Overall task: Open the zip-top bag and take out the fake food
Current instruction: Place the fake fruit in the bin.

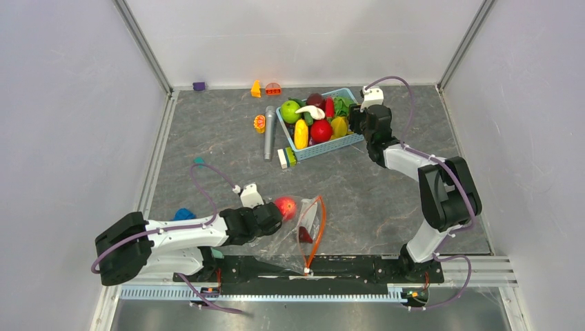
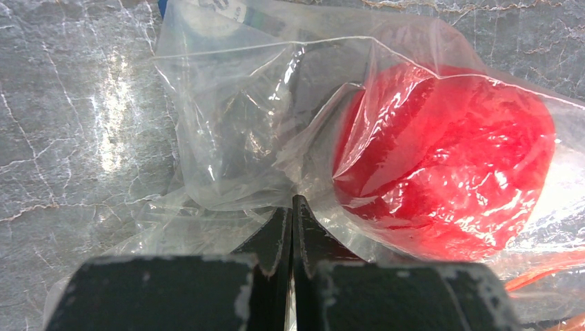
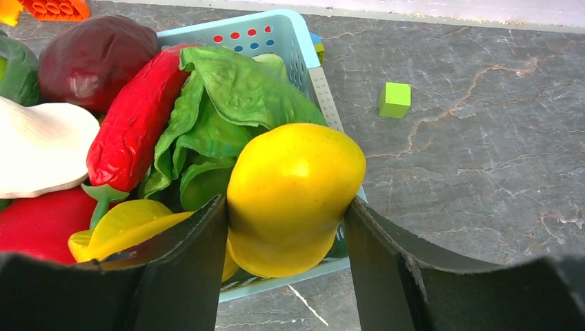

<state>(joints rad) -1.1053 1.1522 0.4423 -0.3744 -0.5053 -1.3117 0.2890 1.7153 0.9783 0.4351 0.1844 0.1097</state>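
The clear zip-top bag (image 1: 293, 238) lies crumpled near the front edge, its orange zip strip (image 1: 319, 227) curving along the right side. Inside it sit a red round fake fruit (image 1: 285, 207) and a dark maroon piece (image 1: 305, 234). My left gripper (image 1: 276, 215) is shut on a fold of the bag's plastic (image 2: 234, 138), right beside the red fruit (image 2: 448, 165). My right gripper (image 3: 284, 203) is shut on a yellow mango-like fake fruit (image 3: 293, 186), held at the right edge of the light-blue basket (image 3: 276, 34).
The basket (image 1: 324, 148) holds lettuce (image 3: 234, 89), a red pepper (image 3: 131, 124), a maroon piece (image 3: 93, 58), a white piece (image 3: 41, 148) and a green apple (image 1: 290, 112). A grey cylinder (image 1: 269, 132), an orange slice (image 1: 259, 123) and a green cube (image 3: 394, 99) lie around it.
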